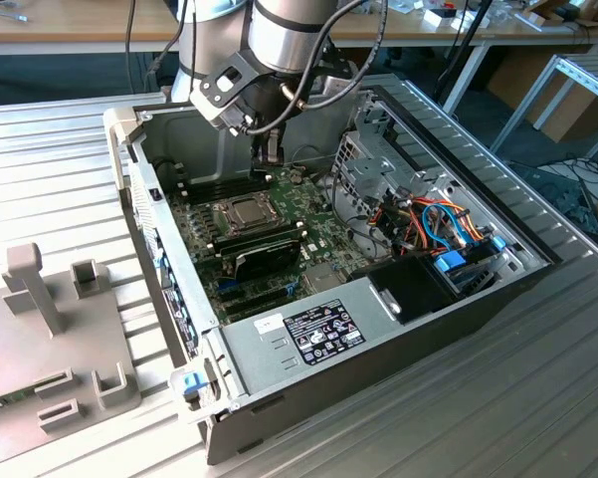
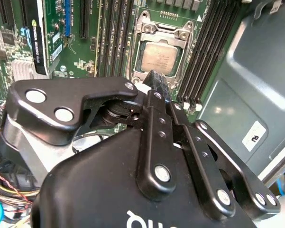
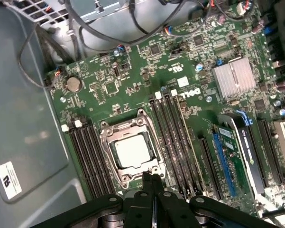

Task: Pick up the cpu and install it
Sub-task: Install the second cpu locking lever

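Exterior view frames one grey and black robot arm reaching into one open dark-grey metal computer case (image 1: pixel 498 289) that lies on its side on a ribbed pale-grey metal table (image 1: pixel 60 169). One black linkage gripper (image 1: pixel 270 149) hangs above the green motherboard (image 1: pixel 308 214), at about 1 o'clock from the socket. One small square cpu with a pale silver-grey metal top (image 1: pixel 245 210) is seen seated in the square socket with its hinged metal frame (image 1: pixel 222 207); in the first wrist view the cpu (image 3: pixel 132 152) lies flat inside the socket frame (image 3: pixel 103 127), and in the second wrist view the cpu (image 2: pixel 157 57) lies beyond the gripper's tip. The two fingers (image 3: pixel 147 183) are pressed together in the first wrist view, with nothing held between them, and the gripper (image 3: pixel 151 181) sits just beside the socket's edge without touching the chip. Two banks of long black memory slots (image 3: pixel 173 137) flank the socket, four rows being countable in each. One finned silver heatsink (image 3: pixel 234 76), one round silver coin cell (image 3: pixel 74 84) and one upright black expansion card (image 1: pixel 264 257) are counted. One grey moulded fixture tray (image 1: pixel 70 329) rests on the table at about 8 o'clock from the case. Wooden benches (image 1: pixel 70 20) and a dark blue floor (image 1: pixel 507 119) are visible behind.
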`<state>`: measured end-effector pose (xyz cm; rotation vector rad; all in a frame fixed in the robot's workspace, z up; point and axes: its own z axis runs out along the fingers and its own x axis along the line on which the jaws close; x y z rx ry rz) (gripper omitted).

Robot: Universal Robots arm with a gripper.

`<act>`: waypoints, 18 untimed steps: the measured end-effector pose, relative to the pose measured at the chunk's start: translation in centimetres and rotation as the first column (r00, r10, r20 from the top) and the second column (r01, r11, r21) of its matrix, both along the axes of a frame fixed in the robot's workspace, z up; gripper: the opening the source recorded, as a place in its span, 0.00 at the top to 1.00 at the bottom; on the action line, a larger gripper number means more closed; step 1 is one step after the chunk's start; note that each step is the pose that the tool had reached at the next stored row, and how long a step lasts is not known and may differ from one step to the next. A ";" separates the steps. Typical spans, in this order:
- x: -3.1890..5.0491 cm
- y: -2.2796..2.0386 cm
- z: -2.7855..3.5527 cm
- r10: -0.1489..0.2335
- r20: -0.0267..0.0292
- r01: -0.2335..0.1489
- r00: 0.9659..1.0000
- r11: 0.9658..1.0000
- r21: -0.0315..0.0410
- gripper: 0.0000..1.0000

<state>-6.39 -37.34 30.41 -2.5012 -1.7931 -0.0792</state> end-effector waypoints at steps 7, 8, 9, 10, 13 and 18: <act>0.01 0.00 -0.01 -0.027 0.000 0.027 1.000 1.000 0.000 0.89; 0.01 0.00 -0.02 -0.046 0.000 0.046 0.999 0.999 0.000 0.89; 0.01 0.00 -0.03 -0.061 0.000 0.061 0.998 0.998 0.000 0.89; 0.01 0.00 -0.03 -0.078 0.000 0.078 0.997 0.997 0.000 0.89; 0.00 0.00 -0.05 -0.152 0.000 0.152 0.988 0.988 0.000 0.89; 0.01 0.00 -0.10 -0.263 0.000 0.263 0.965 0.965 0.000 0.89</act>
